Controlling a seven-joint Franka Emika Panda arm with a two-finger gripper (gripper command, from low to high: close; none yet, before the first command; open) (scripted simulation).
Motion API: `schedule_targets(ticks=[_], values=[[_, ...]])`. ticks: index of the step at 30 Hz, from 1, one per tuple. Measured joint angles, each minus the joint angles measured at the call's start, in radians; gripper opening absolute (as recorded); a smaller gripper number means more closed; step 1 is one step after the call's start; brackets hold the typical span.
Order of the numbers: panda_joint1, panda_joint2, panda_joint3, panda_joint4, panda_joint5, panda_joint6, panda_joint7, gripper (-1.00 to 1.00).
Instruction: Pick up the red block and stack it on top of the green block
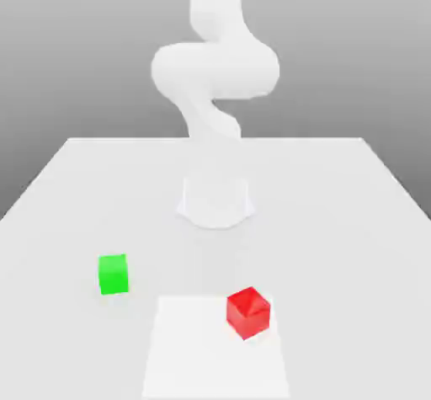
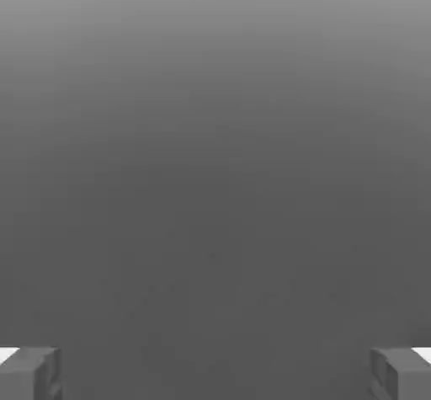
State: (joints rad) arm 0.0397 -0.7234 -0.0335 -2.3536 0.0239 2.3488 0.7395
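Grey backdrop; gripper (image 2: 215, 373) wide, empty.

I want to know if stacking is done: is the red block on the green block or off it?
Off. The red block sits on the table, apart from the green block.

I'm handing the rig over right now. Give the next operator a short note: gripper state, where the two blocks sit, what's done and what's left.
Gripper: open, fingers wide apart, nothing between them.
Red block: on the table, toward the exterior view's right, turned at an angle on a paler square patch.
Green block: on the table toward the exterior view's left, apart from the red one.
Done: nothing yet; red block not grasped.
Left: grasp red, lift, set it on green, release.
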Motion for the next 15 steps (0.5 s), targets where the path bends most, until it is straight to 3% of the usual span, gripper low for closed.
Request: schedule_targets(ticks=[9,15], values=[[0.14,0.33,-0.078,-0.215,0.084,0.202,-0.242,0.0],[0.189,0.567,-0.069,-0.369,0.074,0.353,-0.366,0.0]])
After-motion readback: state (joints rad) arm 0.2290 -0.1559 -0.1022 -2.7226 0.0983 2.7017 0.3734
